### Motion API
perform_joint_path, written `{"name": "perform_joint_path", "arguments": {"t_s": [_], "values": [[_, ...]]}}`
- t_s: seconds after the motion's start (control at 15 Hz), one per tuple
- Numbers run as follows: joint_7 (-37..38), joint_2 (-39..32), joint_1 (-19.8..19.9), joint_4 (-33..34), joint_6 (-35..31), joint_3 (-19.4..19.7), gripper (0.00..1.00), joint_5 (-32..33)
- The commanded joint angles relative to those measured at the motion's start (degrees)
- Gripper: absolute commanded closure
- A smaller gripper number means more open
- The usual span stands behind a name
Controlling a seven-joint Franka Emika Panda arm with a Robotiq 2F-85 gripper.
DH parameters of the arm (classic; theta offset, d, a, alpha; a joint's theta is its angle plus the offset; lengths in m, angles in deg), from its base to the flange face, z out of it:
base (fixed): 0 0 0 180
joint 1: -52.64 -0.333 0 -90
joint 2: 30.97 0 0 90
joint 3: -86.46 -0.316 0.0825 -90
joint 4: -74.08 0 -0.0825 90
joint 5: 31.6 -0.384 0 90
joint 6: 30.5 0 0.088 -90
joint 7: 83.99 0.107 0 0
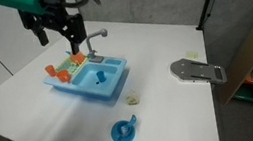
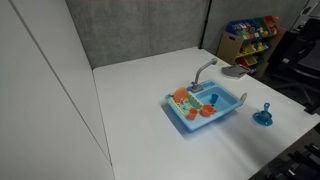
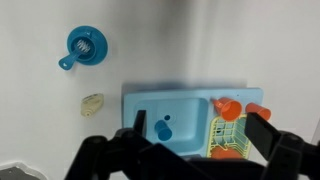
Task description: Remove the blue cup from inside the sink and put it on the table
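The light-blue toy sink (image 1: 108,94) stands on the white table (image 1: 162,35) and shows in both exterior views (image 2: 196,122). The tiny blue cup (image 1: 99,78) lies in the basin; it also shows in the wrist view (image 3: 163,129) and in an exterior view (image 2: 211,98). My gripper (image 1: 59,35) hangs open and empty above the sink's yellow-green dish rack end. In the wrist view its two dark fingers (image 3: 200,140) straddle the sink (image 3: 180,94), the cup just inside one finger. The grey faucet (image 1: 96,37) rises at the sink's back.
A flat round blue item with a handled blue piece on it (image 1: 125,131) lies on the table in front of the sink. A small beige piece (image 1: 131,99) lies beside it. Orange cups (image 3: 226,107) sit beside the rack. A grey flat tool (image 1: 197,70) lies farther off. Shelves with toys (image 2: 250,35) stand beyond the table.
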Motion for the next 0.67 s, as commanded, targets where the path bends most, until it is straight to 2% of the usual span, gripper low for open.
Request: {"name": "perform_joint_path", "arguments": {"t_s": [0.0, 0.4, 0.6], "values": [[6.28, -2.32, 0.78, 4.15, 0.54, -3.61, 0.00, 3.50], [15.26, -7.51, 0.36, 10.04, -0.20, -7.37, 0.00, 7.53], [17.05, -11.08, 0.06, 12.81, -0.59, -8.48, 0.00, 7.73]]}}
